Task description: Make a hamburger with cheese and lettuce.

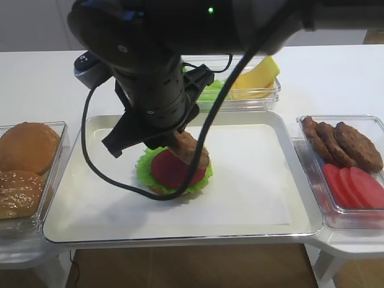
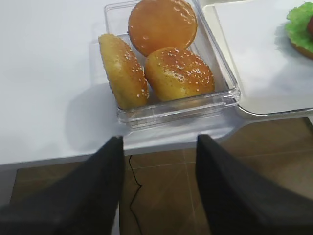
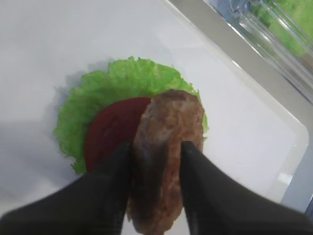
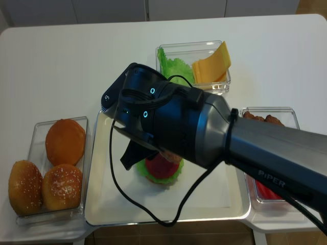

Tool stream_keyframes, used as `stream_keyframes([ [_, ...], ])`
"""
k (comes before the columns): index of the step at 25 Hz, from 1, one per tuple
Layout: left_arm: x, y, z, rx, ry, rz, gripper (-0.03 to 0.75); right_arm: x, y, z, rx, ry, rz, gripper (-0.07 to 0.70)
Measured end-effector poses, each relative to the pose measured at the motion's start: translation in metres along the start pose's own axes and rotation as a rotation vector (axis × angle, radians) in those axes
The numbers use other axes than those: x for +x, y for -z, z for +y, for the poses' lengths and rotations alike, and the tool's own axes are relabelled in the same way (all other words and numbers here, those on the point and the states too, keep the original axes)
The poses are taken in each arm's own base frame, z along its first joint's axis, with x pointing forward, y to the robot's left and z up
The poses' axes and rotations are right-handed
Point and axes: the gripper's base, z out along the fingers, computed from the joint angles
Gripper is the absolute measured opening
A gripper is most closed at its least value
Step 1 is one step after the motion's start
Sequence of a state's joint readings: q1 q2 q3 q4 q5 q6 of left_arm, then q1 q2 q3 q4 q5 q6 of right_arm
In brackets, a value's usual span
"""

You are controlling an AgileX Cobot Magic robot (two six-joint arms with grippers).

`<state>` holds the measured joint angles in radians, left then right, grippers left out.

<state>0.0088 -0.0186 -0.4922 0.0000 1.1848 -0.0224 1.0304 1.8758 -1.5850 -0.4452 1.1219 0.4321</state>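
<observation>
Counting | whole buns [image 2: 161, 46]: three | hamburger [image 1: 174, 171]: one | tomato slices [image 1: 354, 186]: four

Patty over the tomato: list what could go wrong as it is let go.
1. The patty stands tilted on edge between the right gripper fingers, touching only the far side of the tomato slice. It may flop off-centre or slide onto the tray.
2. If it sticks to a finger, lifting away could drag the hamburger sideways or shift its lettuce.
</observation>
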Motion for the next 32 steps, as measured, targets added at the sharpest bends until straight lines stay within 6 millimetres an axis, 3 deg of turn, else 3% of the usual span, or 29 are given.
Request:
stream_keyframes([
  [8, 0.000, 0.000, 0.000, 0.000, 0.000, 0.000, 0.359, 0.000, 0.000, 0.001, -0.010, -0.004, -0.001, 0.434],
  [22, 0.000, 0.000, 0.000, 0.000, 0.000, 0.000, 0.359, 0.001, -0.001, 0.001, -0.070, -0.025, 0.022, 0.458],
  [26, 0.000, 0.000, 0.000, 0.000, 0.000, 0.000, 0.359, -0.005, 0.003, -0.030, -0.153, -0.117, 0.033, 0.459],
  [32, 0.000, 0.000, 0.000, 0.000, 0.000, 0.000, 0.359, 0.000, 0.015, -0.114, -0.179, -0.299, 0.015, 0.459],
])
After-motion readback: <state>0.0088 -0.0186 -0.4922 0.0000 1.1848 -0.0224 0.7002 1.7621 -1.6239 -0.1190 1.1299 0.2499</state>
